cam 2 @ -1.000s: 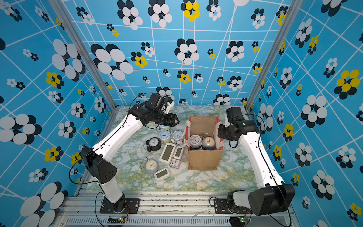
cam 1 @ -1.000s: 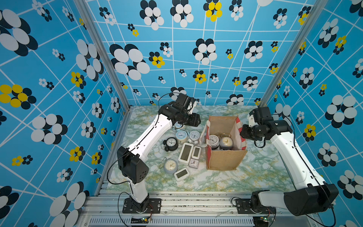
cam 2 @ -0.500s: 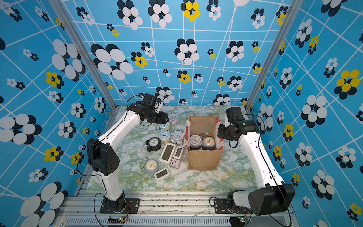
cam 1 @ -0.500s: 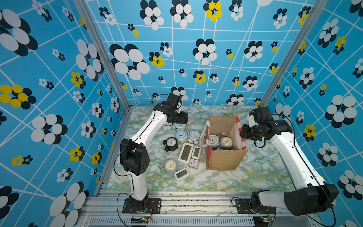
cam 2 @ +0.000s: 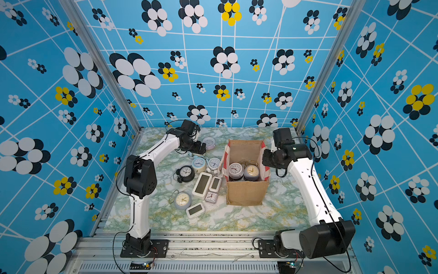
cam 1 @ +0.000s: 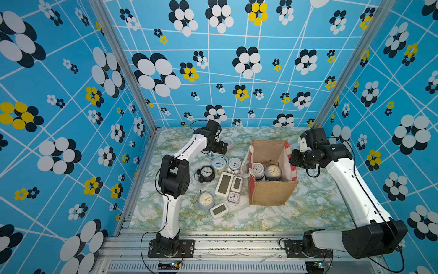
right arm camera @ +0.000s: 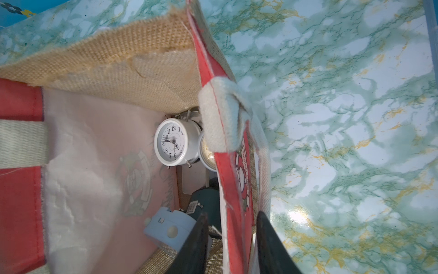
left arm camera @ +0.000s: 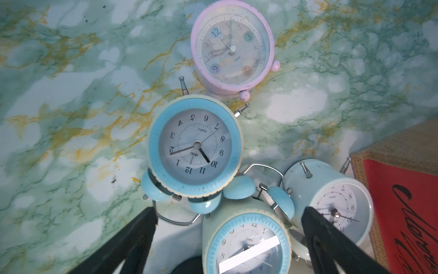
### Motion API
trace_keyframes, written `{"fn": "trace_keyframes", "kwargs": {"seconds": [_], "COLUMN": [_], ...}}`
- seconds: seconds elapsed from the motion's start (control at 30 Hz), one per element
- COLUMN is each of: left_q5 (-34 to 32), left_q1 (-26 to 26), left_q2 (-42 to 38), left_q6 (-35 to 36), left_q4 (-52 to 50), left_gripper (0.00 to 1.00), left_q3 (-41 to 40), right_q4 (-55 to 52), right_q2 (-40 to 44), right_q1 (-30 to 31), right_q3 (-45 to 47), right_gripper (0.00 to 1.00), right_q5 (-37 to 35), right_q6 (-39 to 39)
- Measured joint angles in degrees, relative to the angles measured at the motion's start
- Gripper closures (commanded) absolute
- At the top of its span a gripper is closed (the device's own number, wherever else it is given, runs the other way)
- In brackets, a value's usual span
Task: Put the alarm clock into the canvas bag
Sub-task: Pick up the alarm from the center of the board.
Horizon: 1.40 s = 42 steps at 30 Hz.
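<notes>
Several alarm clocks lie left of the canvas bag (cam 1: 270,192) (cam 2: 245,193). My left gripper (left arm camera: 227,213) (cam 1: 222,147) (cam 2: 201,148) hangs open and empty over them. A blue twin-bell clock (left arm camera: 194,144) lies ahead of its fingertips, with a second blue clock (left arm camera: 246,242) between the fingers and a pink clock (left arm camera: 232,47) (cam 1: 228,141) beyond. My right gripper (right arm camera: 231,215) (cam 1: 292,160) straddles the bag's red side wall (right arm camera: 233,189), one finger inside and one outside. A white clock (right arm camera: 171,142) (cam 1: 257,169) and a gold-rimmed one (cam 1: 272,172) stand in the bag.
On the marble table (cam 1: 320,208) also lie a black round clock (cam 1: 206,173), two white digital clocks (cam 1: 224,185) (cam 1: 237,183), a small square clock (cam 1: 233,197), a grey round clock (cam 1: 205,201) and a small digital one (cam 1: 219,210). Patterned blue walls (cam 1: 71,142) enclose three sides.
My left arm drew back and to the left, away from the bag, folding its elbow in, and its jaws opened wide. The pink clock came into view. The right arm stayed put.
</notes>
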<state>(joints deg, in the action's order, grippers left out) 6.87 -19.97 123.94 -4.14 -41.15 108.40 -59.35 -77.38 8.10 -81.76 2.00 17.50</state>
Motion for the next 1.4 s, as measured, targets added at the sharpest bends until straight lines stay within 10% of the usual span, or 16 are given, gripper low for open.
{"fn": "trace_keyframes", "kwargs": {"seconds": [0.73, 1.4], "left_q5": [-2.34, -2.86], "left_q1": [1.27, 0.66], "left_q2": [10.84, 10.71], "left_q6": [4.22, 5.09], "left_q4": [3.89, 3.80], "left_gripper": [0.00, 0.26], "left_q3": [6.86, 6.73], "right_q4": [0.02, 0.11], "right_q2": [-2.14, -2.25], "right_q1": [0.00, 0.00], "right_q3": [-1.03, -1.03], "right_gripper": [0.63, 0.63], "right_q5": [0.00, 0.00], "right_q6": [0.76, 0.96]}}
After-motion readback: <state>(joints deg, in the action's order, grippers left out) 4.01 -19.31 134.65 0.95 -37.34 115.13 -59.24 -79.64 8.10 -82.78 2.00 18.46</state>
